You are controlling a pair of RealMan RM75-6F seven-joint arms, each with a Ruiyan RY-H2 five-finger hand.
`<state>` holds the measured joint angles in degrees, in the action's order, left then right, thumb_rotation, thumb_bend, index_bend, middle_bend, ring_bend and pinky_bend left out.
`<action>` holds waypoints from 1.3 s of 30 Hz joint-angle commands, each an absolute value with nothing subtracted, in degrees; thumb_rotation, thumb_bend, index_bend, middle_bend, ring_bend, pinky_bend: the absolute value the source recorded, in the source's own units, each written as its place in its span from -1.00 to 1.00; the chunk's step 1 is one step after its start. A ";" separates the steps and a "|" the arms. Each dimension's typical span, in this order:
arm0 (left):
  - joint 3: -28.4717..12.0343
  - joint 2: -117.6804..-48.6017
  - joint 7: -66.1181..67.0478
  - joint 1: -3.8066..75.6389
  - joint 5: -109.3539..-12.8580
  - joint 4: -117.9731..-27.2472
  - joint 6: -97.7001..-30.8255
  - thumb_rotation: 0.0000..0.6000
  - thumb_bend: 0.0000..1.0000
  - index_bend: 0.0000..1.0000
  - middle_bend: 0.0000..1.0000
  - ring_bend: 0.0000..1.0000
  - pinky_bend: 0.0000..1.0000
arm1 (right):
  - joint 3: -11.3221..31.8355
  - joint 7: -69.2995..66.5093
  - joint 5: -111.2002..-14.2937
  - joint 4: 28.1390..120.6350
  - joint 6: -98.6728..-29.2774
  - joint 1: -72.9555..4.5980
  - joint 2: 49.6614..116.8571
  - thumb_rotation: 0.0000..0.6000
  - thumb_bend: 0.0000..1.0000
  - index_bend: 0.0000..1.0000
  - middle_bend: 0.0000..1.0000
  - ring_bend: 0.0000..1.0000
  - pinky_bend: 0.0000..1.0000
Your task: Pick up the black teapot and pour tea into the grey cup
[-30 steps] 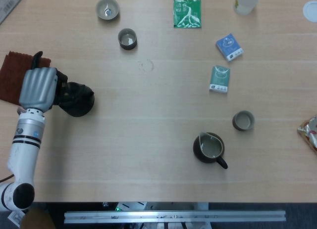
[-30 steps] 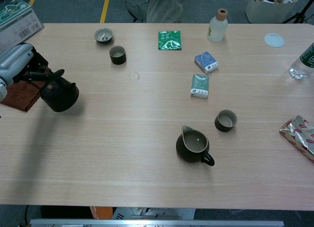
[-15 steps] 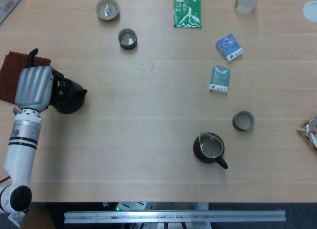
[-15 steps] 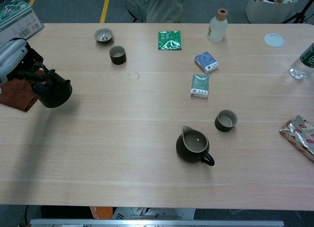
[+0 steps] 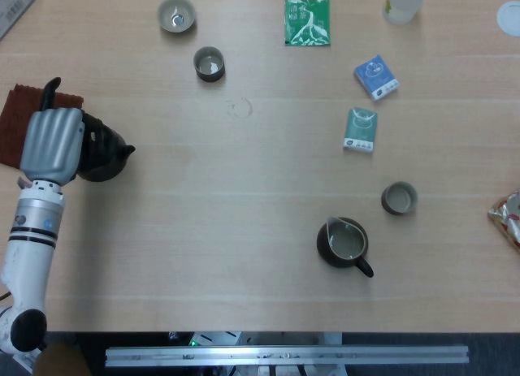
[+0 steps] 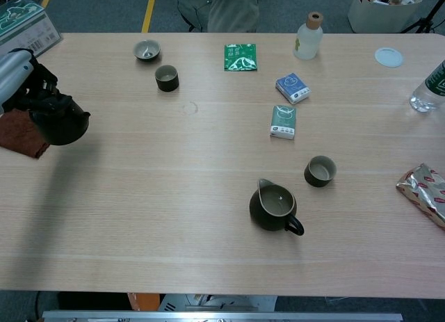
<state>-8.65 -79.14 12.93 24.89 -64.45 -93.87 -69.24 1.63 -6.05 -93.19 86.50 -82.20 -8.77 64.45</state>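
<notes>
My left hand grips the black teapot by its handle at the table's left side, the spout pointing right. In the chest view the teapot hangs beside the left hand, partly over a brown cloth. A light grey cup stands at the far left of the table's back; the chest view shows this cup too. A darker cup sits just right of it and nearer. My right hand shows in neither view.
A dark pitcher with handle and another dark cup stand at the front right. Two small tea boxes, a green packet and a bottle lie at the back right. A foil bag is at the right edge.
My left hand has raised the teapot a little, beside the brown cloth. Everything else has stayed put.
</notes>
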 commanded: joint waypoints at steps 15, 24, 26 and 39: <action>-8.31 -76.84 13.33 24.15 -66.55 -97.28 -70.13 0.81 -0.28 0.81 0.99 0.57 -1.00 | -0.90 0.48 -101.92 94.34 -68.05 -20.30 62.52 1.00 -0.33 -0.36 -0.36 -0.58 -0.55; -7.60 -75.71 13.48 23.67 -67.19 -98.92 -69.99 0.80 -0.28 0.81 0.98 0.57 -1.00 | -2.48 4.50 -100.65 91.16 -62.13 -22.72 66.57 1.00 -0.43 -0.36 -0.36 -0.58 -0.55; -7.40 -75.54 13.43 23.54 -67.24 -99.12 -69.89 0.80 -0.28 0.81 0.98 0.57 -1.00 | -2.77 5.46 -100.17 90.37 -61.13 -23.04 67.82 1.00 -0.51 -0.36 -0.36 -0.58 -0.55; -7.22 -74.99 12.65 22.91 -66.73 -98.88 -69.60 0.80 -0.28 0.81 0.98 0.57 -1.00 | -2.67 8.89 -97.36 84.62 -57.27 -25.52 75.99 1.00 -0.76 -0.36 -0.40 -0.60 -0.55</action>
